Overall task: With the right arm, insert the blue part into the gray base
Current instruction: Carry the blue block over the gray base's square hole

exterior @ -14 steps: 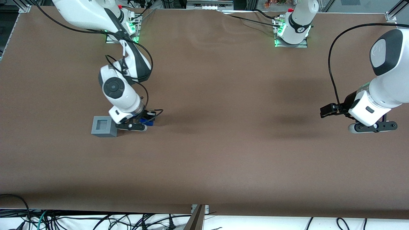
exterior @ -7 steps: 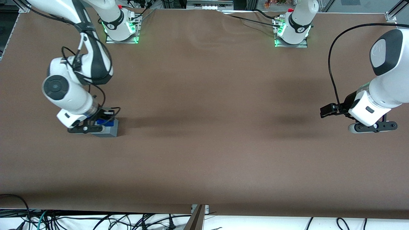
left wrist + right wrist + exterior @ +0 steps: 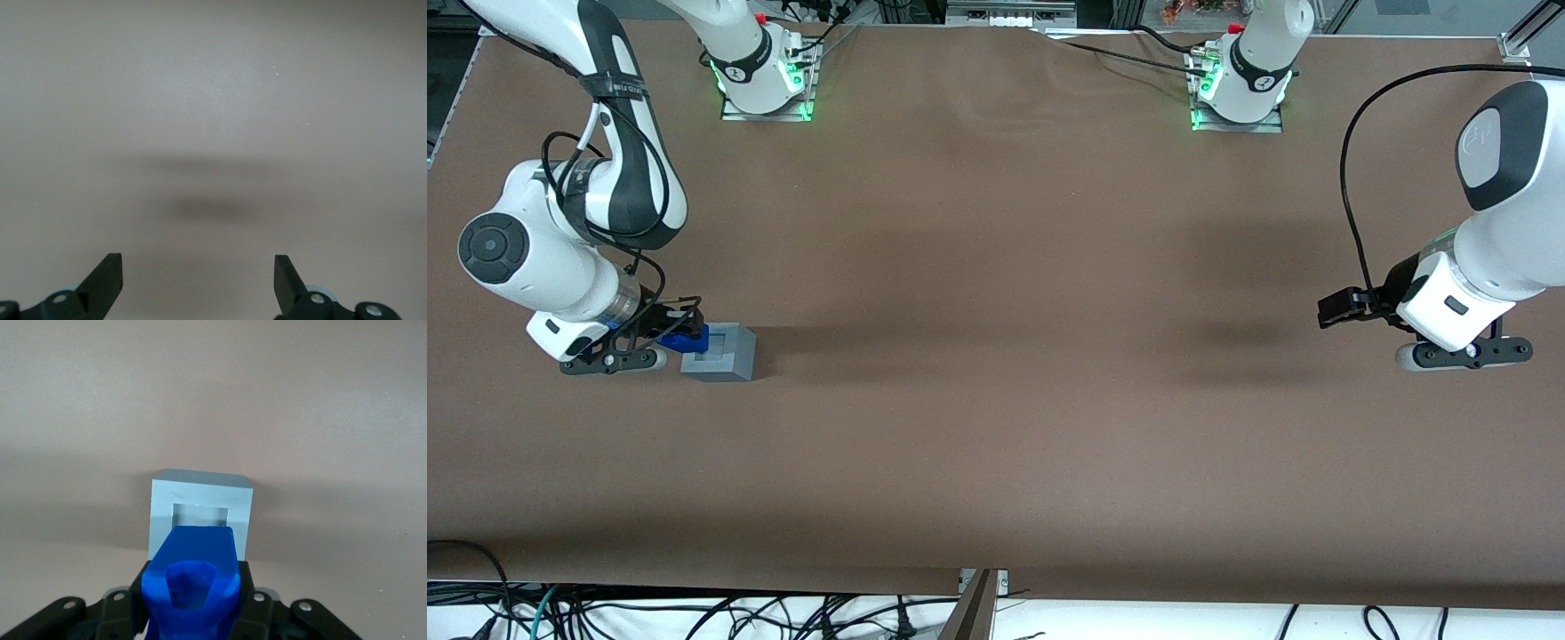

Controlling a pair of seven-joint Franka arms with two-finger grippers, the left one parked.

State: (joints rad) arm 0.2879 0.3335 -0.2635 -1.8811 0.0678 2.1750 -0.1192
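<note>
So my hand (image 3: pixel 660 341) is down at the working arm's end of the table (image 3: pixel 996 356), clamped on the blue part (image 3: pixel 685 339); in the wrist view the same hand (image 3: pixel 193 603) has the blue part (image 3: pixel 192 580) pinched between its black fingers (image 3: pixel 257 607), one finger on each side of it, and the piece sticks out past them with a hollow, knobbly end facing the camera.

The gray base (image 3: pixel 719 352) sits flat on the table just beside my hand; the blue part overlaps the edge of the base that faces my hand in the front view, so it's hanging about at the rim and not over the middle. From the wrist camera the gray base (image 3: pixel 201 513) shows its square recess open and empty, and the tip of the blue part covers the near rim of that recess; I honestly can't tell whether the two are touching or there's a sliver of air between them.

My right arm (image 3: pixel 560 240) bends down from its mount, wrist low, cables looping around the forearm; the base throws a soft shadow across the brown table toward the parked arm's end.
</note>
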